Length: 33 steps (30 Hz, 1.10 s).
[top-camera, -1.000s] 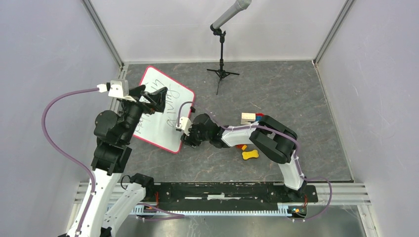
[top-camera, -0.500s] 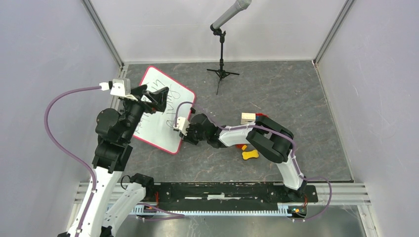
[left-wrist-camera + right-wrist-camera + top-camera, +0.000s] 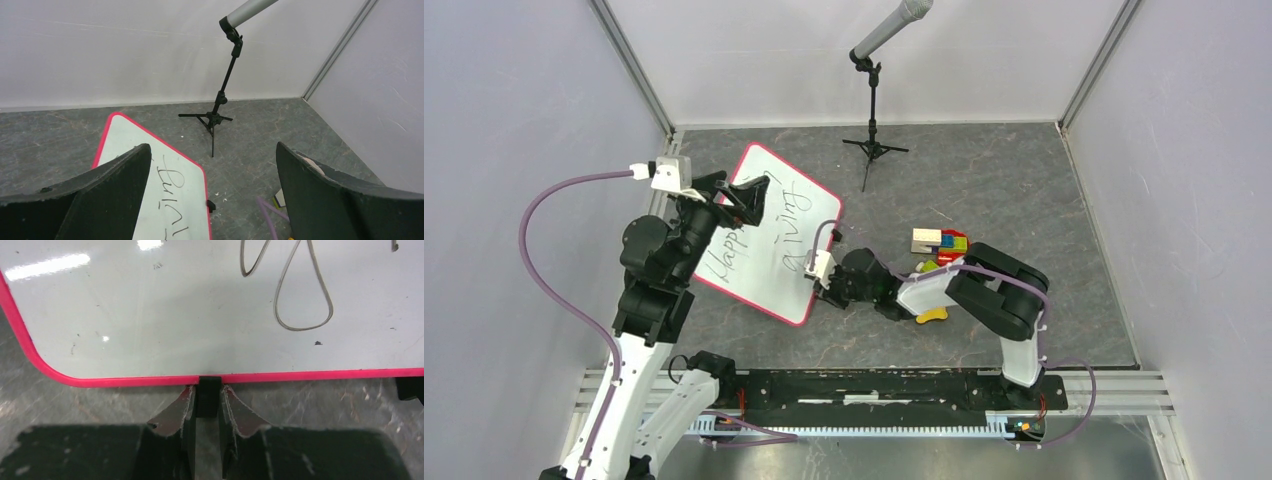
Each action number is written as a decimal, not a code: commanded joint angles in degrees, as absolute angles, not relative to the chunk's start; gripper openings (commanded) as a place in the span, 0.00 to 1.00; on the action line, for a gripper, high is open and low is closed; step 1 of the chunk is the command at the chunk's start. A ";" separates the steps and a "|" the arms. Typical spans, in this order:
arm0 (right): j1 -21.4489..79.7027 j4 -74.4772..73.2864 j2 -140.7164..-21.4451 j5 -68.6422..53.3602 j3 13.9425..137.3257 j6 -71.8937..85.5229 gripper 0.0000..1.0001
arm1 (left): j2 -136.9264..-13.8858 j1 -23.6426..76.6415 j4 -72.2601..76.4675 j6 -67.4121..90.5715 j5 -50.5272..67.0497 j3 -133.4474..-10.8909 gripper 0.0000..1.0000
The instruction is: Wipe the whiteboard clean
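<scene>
1. Your left tool [image 3: 742, 200] hangs over the far-left part of the whiteboard [image 3: 769, 240]. Its jaws are spread wide and hold nothing. In its wrist view the board's far corner lies below, beside the left finger [image 3: 110, 190].
2. The whiteboard lies flat on the grey worktop [image 3: 984, 180], left of centre and turned at an angle. Black handwriting [image 3: 764, 235] runs across it, and a pink frame [image 3: 125, 381] edges it.
3. Your right tool [image 3: 822, 270] sits low at the board's near-right edge. In its wrist view the fingers [image 3: 182, 407] are pinched narrow on a small black clip [image 3: 208, 390] that juts from the frame, so you are gripping the board by its edge.
4. A microphone stand [image 3: 872, 140] rests on the far worktop, apart from the board.
5. Coloured blocks [image 3: 939, 242] and a yellow piece [image 3: 932, 316] lie near the right arm, to the right of the board and not touching it.
</scene>
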<state>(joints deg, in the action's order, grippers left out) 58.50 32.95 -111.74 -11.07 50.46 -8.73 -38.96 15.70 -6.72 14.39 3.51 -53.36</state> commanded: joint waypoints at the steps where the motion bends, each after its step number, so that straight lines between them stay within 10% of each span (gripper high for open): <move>1: 58.83 30.59 -107.73 -12.77 42.95 -7.98 0.00 | -39.53 15.29 -4.30 16.92 5.09 -54.26 1.00; 15: 55.90 30.48 -92.83 -17.02 25.76 -3.89 0.12 | -40.61 15.29 -5.41 17.14 5.46 -55.07 1.00; 26: 55.90 5.68 -74.57 -6.91 25.30 3.82 0.77 | -41.63 15.29 -6.24 17.67 7.01 -55.90 1.00; 33: 55.82 -11.32 -61.94 3.96 27.58 19.82 0.98 | -42.05 16.06 -7.27 16.68 5.48 -56.39 1.00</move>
